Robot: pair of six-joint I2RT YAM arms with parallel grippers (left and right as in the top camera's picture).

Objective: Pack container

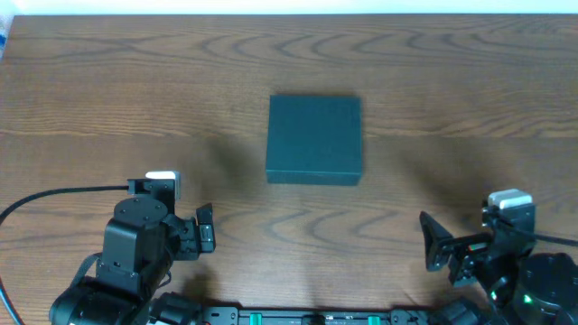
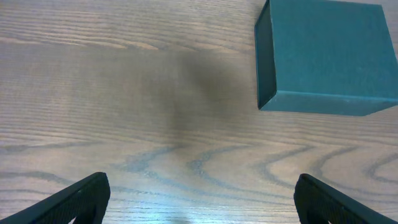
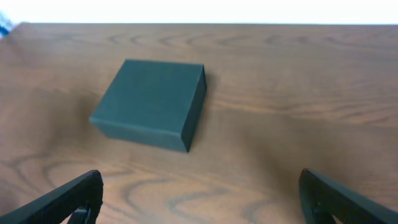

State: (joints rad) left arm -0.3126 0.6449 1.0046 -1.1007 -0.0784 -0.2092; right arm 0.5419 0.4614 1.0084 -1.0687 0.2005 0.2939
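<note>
The container [image 1: 314,140] is a dark teal-green square box with its lid shut, standing in the middle of the wooden table. It shows at the top right of the left wrist view [image 2: 323,56] and at the upper left of the right wrist view [image 3: 152,102]. My left gripper [image 1: 203,230] is open and empty near the front left edge, well short of the container. My right gripper [image 1: 433,246] is open and empty near the front right edge, also apart from it. No snack packets are in view.
The brown wood-grain table [image 1: 108,90] spans the whole overhead view, with a pale strip along its far edge [image 1: 289,7]. A black cable [image 1: 54,194] runs from the left arm toward the left edge.
</note>
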